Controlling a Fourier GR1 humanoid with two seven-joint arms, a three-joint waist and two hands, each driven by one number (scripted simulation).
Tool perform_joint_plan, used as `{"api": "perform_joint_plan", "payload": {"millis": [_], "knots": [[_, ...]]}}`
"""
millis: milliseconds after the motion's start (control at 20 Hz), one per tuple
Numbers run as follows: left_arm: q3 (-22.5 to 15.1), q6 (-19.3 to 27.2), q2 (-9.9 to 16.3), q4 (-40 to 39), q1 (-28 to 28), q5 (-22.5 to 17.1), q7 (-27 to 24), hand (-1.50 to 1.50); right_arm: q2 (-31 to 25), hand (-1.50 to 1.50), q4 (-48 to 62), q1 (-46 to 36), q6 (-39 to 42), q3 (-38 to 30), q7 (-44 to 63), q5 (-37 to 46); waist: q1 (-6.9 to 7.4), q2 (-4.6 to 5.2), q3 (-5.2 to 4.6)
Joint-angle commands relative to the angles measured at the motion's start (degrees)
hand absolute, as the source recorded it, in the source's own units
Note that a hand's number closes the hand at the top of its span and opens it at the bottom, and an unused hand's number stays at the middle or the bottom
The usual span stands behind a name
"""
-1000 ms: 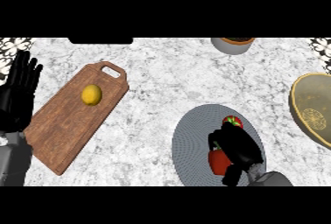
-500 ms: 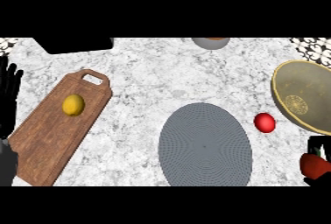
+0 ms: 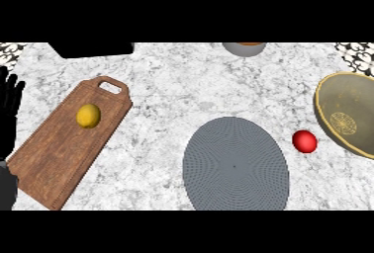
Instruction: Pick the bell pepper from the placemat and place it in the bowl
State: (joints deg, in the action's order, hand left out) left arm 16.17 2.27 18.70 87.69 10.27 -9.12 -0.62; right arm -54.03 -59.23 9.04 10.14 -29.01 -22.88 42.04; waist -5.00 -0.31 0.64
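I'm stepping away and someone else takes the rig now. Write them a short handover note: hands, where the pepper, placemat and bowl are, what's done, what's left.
Left hand: open, fingers up, resting at the view's left edge beside the cutting board.
Right hand: not in view.
Bell pepper: red, out of view, most likely still in the right hand.
Done: the pepper is off the placemat.
Left: put the pepper in the bowl, which sits at the right edge.
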Motion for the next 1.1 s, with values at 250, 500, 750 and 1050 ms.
{"api": "perform_joint_plan", "payload": {"millis": [250, 500, 750, 1050], "knots": [[-1.04, -1.13, 0.32, -0.47, 2.01, -0.24, 0.77, 0.0, -13.79, 1.5, 19.31, -0.45, 3.55, -15.54, -26.27, -11.51, 2.17, 0.09, -0.13], [-2.76, 0.09, -1.52, -1.76, 3.05, 1.47, -0.53, 0.0, -21.16, 1.5, 27.47, -2.81, 9.68, -20.78, -35.19, -16.14, 3.62, 0.37, -0.34], [-3.26, -0.16, -2.05, -0.34, 2.76, 1.04, 0.14, 0.0, -24.28, 1.5, 30.7, -5.48, 19.99, -21.32, -36.34, -21.25, 4.71, 0.16, -0.45], [-4.49, -0.35, -1.8, -2.72, 5.68, 2.22, 0.5, 0.0, -26.54, 1.5, 28.35, -10.27, 26.8, -16.8, -30.09, -24.6, 5.96, 0.59, -0.56]]}}
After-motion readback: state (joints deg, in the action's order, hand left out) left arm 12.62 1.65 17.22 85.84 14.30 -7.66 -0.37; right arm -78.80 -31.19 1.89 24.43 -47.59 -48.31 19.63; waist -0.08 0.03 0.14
